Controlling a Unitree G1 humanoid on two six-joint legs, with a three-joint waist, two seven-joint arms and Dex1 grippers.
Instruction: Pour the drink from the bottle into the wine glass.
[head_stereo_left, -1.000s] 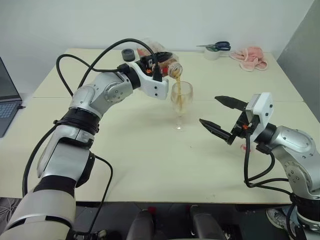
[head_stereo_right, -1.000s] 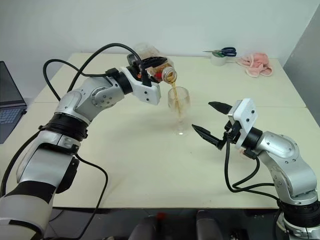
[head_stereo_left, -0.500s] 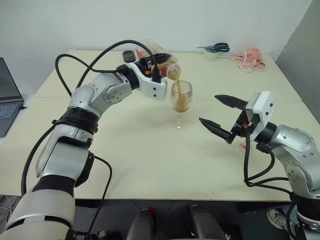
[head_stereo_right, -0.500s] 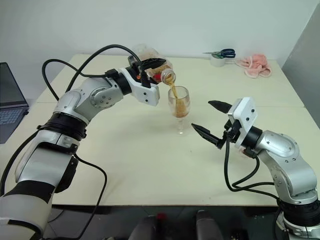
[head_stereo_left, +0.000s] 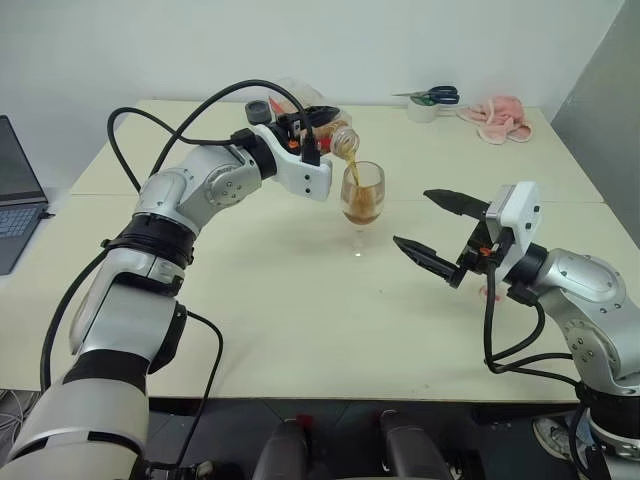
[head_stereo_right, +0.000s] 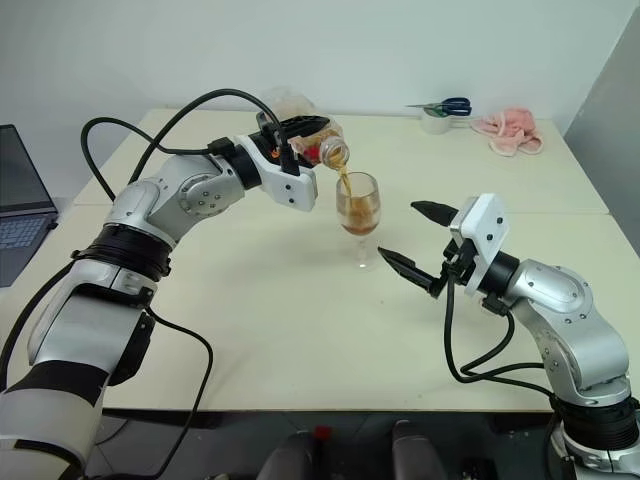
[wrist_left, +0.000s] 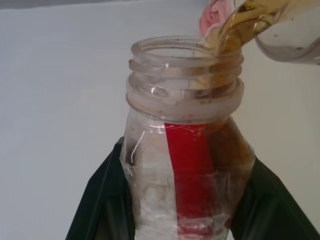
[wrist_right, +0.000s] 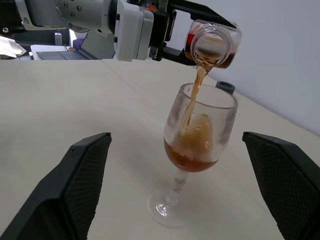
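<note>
The right pincer (head_stereo_left: 438, 232) hangs nearest over the pale cream tabletop (head_stereo_left: 300, 320), its two black fingers (wrist_right: 85, 172) spread wide with nothing between them, aimed level at the clear stemmed wine glass (head_stereo_left: 362, 205), which stands upright on the tabletop just beyond those fingertips and apart from them. The rounded bowl of the wine glass holds amber-brown translucent drink (wrist_right: 192, 155) with pale froth on top, filling roughly its lower half. Directly above the rim, the left pincer (head_stereo_left: 312, 125) is clenched on the small clear squarish plastic bottle (head_stereo_left: 335, 135) with a red vertical label strip, one black finger (wrist_left: 102, 205) on each side of its body; the bottle is tipped steeply, its wide uncapped neck pointing down toward the glass, and a thin amber stream runs from its mouth into the bowl. Behind the left pincer a black round lid (head_stereo_left: 257, 108) lies on the tabletop. Far beyond the right pincer, at the back edge, sit blue-handled scissors (head_stereo_left: 432, 94) on a white roll and a crumpled pink cloth (head_stereo_left: 503, 113).
</note>
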